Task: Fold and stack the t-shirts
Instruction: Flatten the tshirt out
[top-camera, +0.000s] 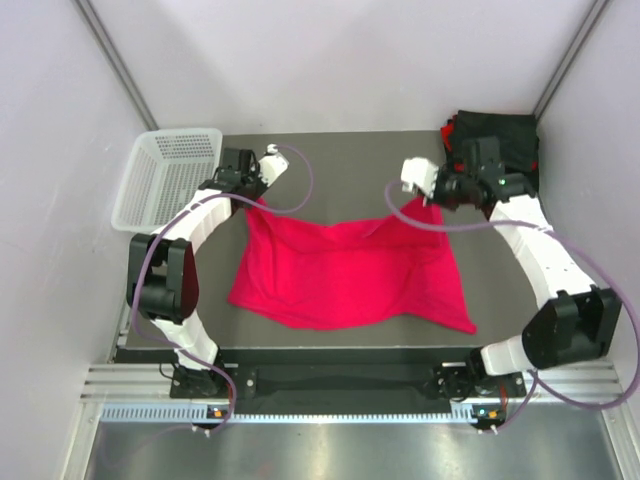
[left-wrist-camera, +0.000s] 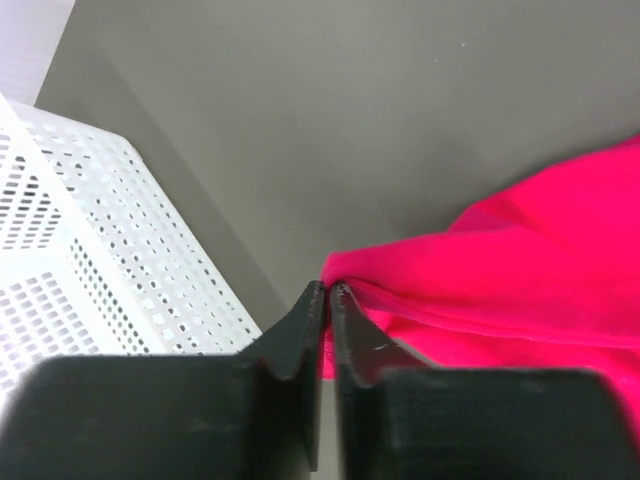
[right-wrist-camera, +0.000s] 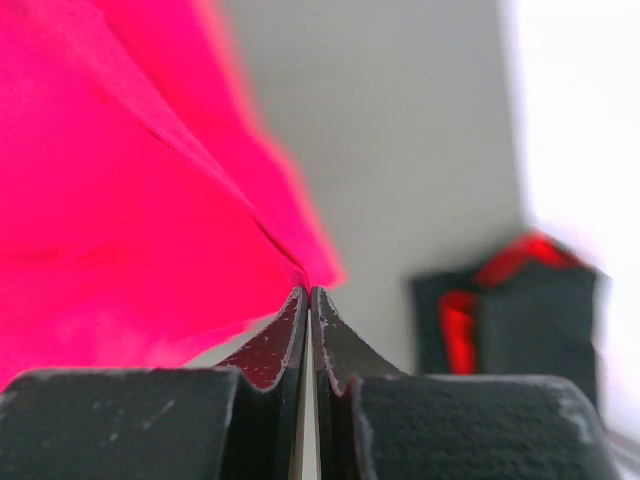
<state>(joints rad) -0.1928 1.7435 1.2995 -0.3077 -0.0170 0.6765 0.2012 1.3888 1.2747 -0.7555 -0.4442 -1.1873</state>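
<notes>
My left claw and right claw were each pinched shut on a far corner of the red t-shirt, which spread from them toward me, long axis across the desk.

No text, label, brand name, number or sign could be read anywhere in the overhead view or in either of the wrist views.

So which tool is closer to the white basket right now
Left. The left tool pinches a corner of the red shirt just beside the basket. The right tool holds the opposite corner across the table, near the black shirts.
</notes>
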